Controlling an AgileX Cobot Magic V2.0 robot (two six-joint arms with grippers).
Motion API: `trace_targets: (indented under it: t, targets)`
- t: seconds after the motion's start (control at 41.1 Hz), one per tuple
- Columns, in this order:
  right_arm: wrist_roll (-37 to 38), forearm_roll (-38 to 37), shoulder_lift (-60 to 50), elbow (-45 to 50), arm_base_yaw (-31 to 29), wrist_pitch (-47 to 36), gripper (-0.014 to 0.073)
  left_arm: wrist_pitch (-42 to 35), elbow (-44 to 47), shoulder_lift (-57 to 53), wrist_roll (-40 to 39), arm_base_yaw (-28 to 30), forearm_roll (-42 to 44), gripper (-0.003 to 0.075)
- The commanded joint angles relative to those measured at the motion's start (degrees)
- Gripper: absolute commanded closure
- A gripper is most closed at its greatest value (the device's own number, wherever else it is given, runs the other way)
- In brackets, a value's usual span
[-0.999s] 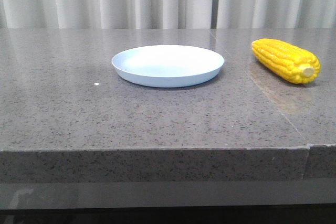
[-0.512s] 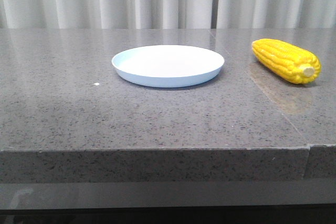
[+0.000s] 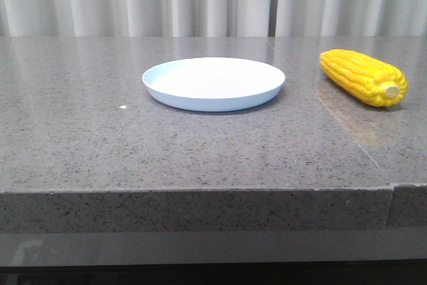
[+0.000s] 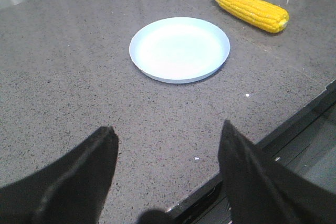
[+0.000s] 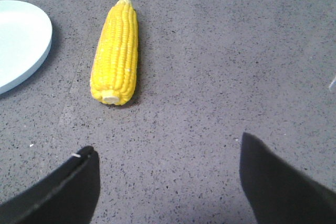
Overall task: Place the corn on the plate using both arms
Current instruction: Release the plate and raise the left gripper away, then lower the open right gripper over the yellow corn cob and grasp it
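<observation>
Speckled grey stone surface (image 3: 200, 151) carries a smooth round plate (image 3: 213, 83) and a ribbed yellow corn (image 3: 363, 77), apart. Both grippers' fingers (image 4: 84, 177) (image 5: 278, 182) spread, empty.

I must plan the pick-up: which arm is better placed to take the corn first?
The right arm. The corn lies right of the plate, on the robot's right side, and its open right fingers already face it. The left fingers face the plate instead.
</observation>
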Motion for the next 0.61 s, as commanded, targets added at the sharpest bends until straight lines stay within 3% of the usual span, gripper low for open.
trace_targets:
  t: [0.0, 0.292, 0.585]
  targets:
    - [-0.5, -0.6, 0.5, -1.8, 0.1, -4.0, 0.0017, -4.9, 0.1, -1.0, -0.7, -0.3, -0.7, 0.0315]
    - [-0.5, -0.4, 4.7, -6.5, 1.9, 2.5, -0.0055, -4.9, 0.4, -1.1, -0.7, -0.3, -0.3, 0.0315]
    - [-0.5, -0.3, 20.5, -19.0, 6.9, 12.0, -0.0053, -4.9, 0.4, -1.1, -0.7, -0.3, -0.3, 0.0315]
